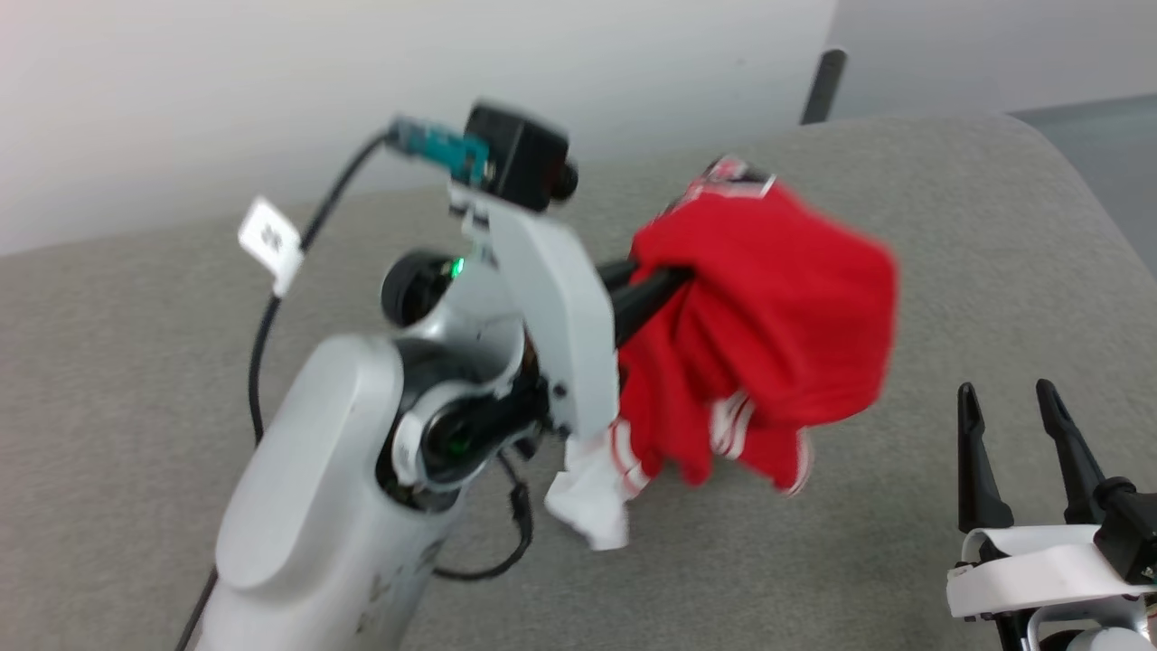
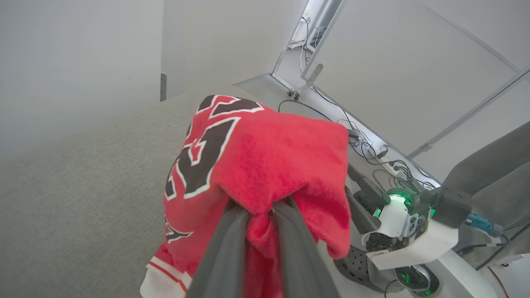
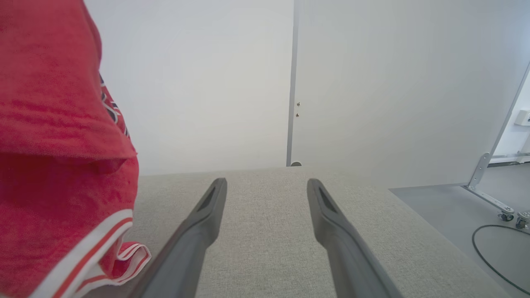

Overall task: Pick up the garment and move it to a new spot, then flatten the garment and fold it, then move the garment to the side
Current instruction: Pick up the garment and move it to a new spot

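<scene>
The garment [image 1: 768,307] is a red jersey with white sleeves and striped trim, hanging bunched above the grey table [image 1: 949,226]. My left gripper [image 1: 673,276] is shut on its cloth, its tips buried in the folds. In the left wrist view the garment [image 2: 265,161] drapes over the two dark fingers [image 2: 232,244], black number showing on the left. My right gripper [image 1: 1008,393] stands open at the lower right, apart from the cloth. In the right wrist view the right gripper [image 3: 267,184] holds nothing, and the garment [image 3: 58,145] hangs at the left edge.
A pale wall [image 1: 271,90] rises behind the table's far edge. A black cable [image 1: 262,334] with a white tag runs along my left arm. Off the table's right side lie grey floor, cables [image 2: 372,145] and a metal frame on castors [image 3: 492,198].
</scene>
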Robot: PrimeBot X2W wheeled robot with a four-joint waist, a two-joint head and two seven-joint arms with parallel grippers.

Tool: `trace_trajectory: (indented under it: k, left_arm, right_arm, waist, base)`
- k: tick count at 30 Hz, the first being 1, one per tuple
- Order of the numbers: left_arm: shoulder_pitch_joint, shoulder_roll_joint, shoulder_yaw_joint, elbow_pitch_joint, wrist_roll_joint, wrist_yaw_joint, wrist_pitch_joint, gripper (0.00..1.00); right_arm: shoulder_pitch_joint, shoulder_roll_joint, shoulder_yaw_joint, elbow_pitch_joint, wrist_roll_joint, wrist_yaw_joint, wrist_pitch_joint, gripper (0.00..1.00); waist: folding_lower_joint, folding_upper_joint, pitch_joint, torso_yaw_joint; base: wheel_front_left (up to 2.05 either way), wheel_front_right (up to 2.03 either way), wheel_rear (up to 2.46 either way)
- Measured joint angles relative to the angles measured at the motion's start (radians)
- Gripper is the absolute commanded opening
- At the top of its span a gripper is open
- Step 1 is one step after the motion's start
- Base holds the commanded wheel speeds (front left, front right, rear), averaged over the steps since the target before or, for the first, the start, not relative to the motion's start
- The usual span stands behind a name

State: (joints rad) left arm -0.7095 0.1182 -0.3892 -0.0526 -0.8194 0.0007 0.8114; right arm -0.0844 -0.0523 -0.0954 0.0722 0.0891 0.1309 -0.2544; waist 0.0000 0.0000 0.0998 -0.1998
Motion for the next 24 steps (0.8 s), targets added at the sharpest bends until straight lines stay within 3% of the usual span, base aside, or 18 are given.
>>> trace_trajectory:
  k: [10,13,24]
  left_arm:
    - [0.143,0.122,-0.003,0.009,-0.008,-0.062,0.002,0.0]
    - [0.164,0.184,0.009,0.019,0.006,-0.081,0.0,0.0]
    - [0.239,0.293,0.043,0.068,0.028,-0.09,-0.024,0.0]
  right_arm:
    - [0.001,0.0,0.013,0.025,0.019,0.0,-0.006,1.0]
    - [0.002,0.001,0.015,0.034,0.016,0.0,-0.007,1.0]
    - [0.014,0.001,0.01,0.05,0.006,0.0,-0.007,1.0]
  waist:
    - [0.0,0.0,0.039,-0.049]
    - [0.0,0.0,0.039,-0.036]
    - [0.0,0.0,0.018,0.026]
  base:
    - [0.0,0.0,0.0]
    - [0.0,0.0,0.0]
    - [0.0,0.0,0.0]
